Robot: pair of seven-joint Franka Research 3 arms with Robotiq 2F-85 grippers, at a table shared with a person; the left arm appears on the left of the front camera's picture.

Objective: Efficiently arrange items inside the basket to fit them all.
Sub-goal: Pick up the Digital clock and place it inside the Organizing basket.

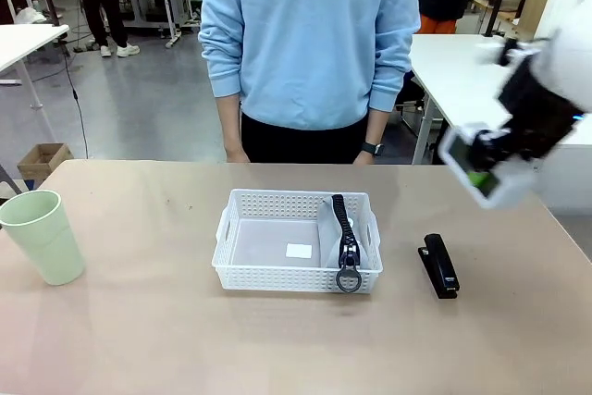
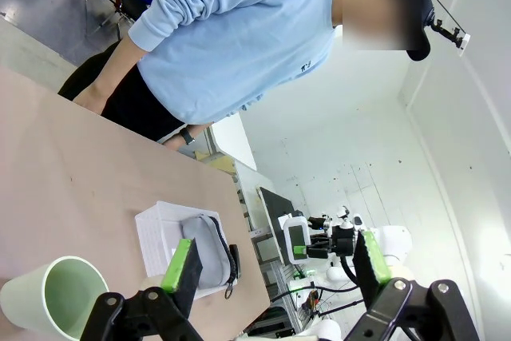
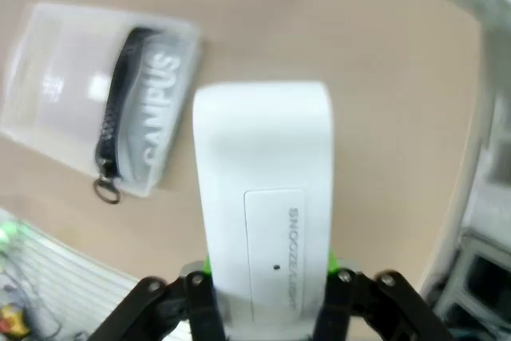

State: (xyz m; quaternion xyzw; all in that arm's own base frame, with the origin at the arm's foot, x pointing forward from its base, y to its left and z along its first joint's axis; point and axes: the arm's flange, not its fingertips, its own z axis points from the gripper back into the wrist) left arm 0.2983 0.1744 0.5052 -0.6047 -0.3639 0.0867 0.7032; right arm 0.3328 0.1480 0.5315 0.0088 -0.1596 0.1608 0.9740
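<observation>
- R gripper is up in the air, clamped on the small white box; box's long axis runs across the fingers.
- Basket lies at ~8 o'clock from it in front view; R arm is nearer than L.
- Grey case stands on edge in basket's 3 o'clock half, long axis 12–6. The 9 o'clock half is mostly bare, so prob. room for the box there.
- L gripper is wide, empty, near the cup at table's 9 o'clock side.
- Stapler lies on the tan table, at 3 o'clock of the basket, not touching it.
</observation>
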